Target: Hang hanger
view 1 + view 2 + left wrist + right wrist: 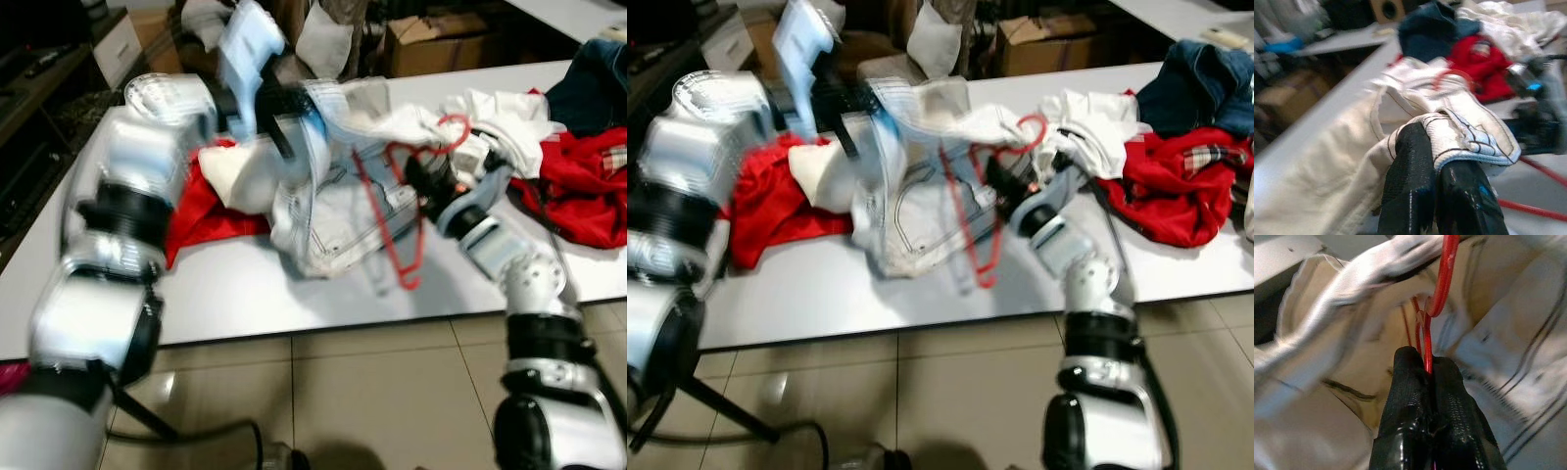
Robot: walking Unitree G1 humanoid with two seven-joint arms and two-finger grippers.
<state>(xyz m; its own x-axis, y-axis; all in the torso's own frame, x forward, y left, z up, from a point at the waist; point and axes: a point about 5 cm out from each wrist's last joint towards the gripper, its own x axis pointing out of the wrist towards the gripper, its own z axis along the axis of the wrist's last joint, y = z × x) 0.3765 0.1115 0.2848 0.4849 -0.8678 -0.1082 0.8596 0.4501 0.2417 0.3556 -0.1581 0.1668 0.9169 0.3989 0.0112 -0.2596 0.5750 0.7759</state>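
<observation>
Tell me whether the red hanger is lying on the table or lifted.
Lifted: the red hanger hangs tilted above the table, pinched in the right tool, partly inside the white garment held by the left tool.

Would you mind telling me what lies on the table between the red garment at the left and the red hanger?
The white garment, bunched and partly lifted, lies between the red garment and the red hanger, as the left eye view shows.

glossy red hanger (397, 211), cloth shirt (333, 211)
</observation>
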